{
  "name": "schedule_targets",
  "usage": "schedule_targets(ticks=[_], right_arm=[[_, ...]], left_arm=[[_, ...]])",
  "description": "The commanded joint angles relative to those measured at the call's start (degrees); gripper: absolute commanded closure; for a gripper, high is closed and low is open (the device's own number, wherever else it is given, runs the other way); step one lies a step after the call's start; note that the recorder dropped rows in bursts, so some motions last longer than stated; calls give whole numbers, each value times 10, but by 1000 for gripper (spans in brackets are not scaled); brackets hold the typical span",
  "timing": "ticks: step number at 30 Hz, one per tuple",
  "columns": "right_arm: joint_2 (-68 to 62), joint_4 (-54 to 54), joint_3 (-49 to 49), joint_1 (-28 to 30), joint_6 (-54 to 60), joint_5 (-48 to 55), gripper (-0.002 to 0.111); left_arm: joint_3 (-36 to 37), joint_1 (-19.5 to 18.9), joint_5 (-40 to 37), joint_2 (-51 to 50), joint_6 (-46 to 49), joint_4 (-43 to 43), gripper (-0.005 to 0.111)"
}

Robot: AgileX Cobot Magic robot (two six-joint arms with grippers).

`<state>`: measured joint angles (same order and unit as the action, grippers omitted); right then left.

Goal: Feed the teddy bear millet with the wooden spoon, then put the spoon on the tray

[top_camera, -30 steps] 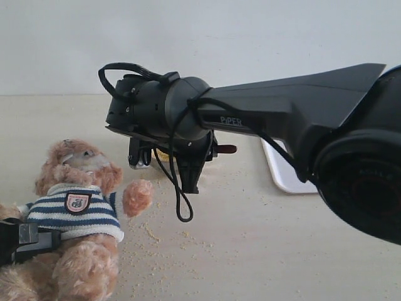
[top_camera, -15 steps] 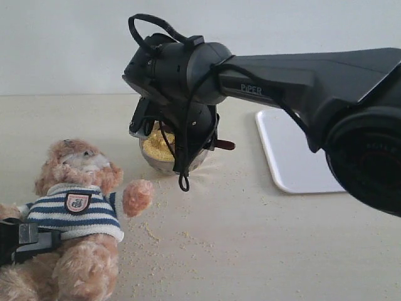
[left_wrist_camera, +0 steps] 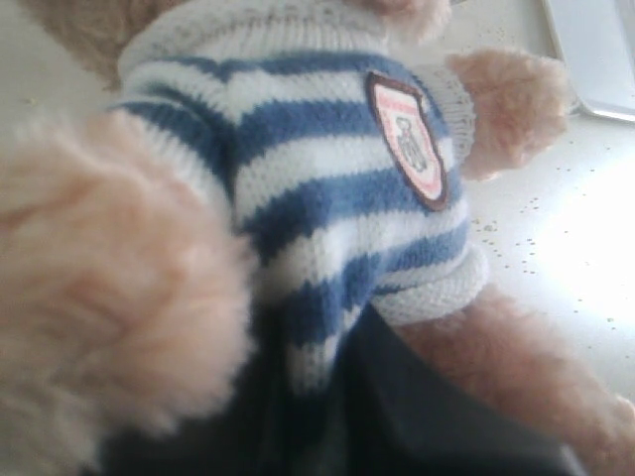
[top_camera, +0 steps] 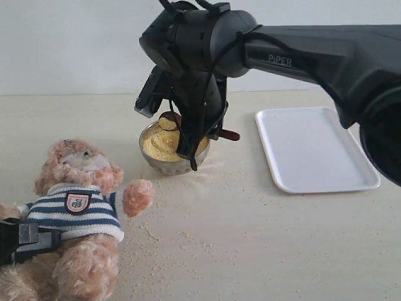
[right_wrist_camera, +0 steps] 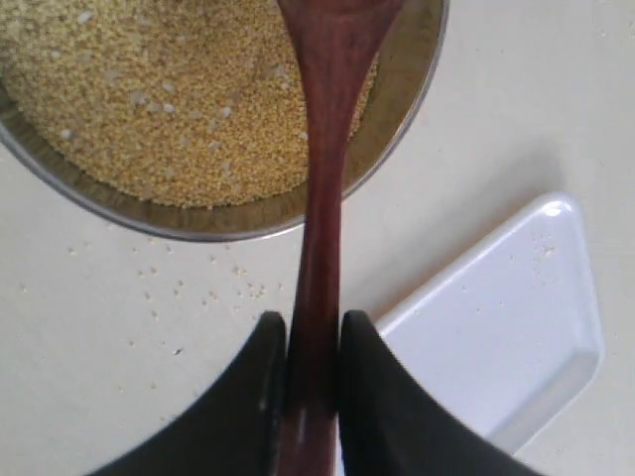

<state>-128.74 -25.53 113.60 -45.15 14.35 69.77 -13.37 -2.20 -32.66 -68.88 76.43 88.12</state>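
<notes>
The right end effector [right_wrist_camera: 313, 332] is clamped on the thin handle of the wooden spoon [right_wrist_camera: 322, 198]. Its two black fingers [right_wrist_camera: 263, 377] press the handle from both sides, with only the handle between them. The round end of the spoon points out over the millet [right_wrist_camera: 169, 99], which fills a small metal bowl [right_wrist_camera: 198, 223]. In the exterior view this end effector hangs at the upper middle of the frame, just above the bowl, and the round end of the spoon is up near the bowl's far rim.

The bowl stands on the pale counter [top_camera: 263, 251] in the middle of the frame. Little yellow crumbs lie around it. The white tray [top_camera: 313, 150] lies flat at the right of the frame, near the bowl but not touching it.

The teddy bear [top_camera: 78, 207] is at the lower left, in its striped shirt, with one paw held out toward the bowl. The left end effector [top_camera: 25, 241] is at the lower left edge, pushed against the bear's side. Its fingers are close together. They pinch the cloth of the bear's shirt between them.
</notes>
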Motion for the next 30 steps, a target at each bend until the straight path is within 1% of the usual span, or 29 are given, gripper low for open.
schedule_targets(ticks=[1, 6, 8, 16, 21, 30], right_arm=[[15, 24, 3, 6, -2, 2, 104], [25, 53, 3, 22, 2, 2, 104], [36, 87, 3, 29, 2, 2, 104], [75, 177, 2, 27, 23, 2, 104], [88, 179, 2, 5, 25, 2, 104], [97, 176, 2, -54, 25, 2, 104]], left_arm=[[1, -1, -3, 7, 3, 8, 102], [1, -1, -3, 7, 3, 8, 102], [1, -1, -3, 7, 3, 8, 102], [1, -1, -3, 7, 3, 8, 102], [1, -1, -3, 7, 3, 8, 102], [1, -1, -3, 7, 3, 8, 102]])
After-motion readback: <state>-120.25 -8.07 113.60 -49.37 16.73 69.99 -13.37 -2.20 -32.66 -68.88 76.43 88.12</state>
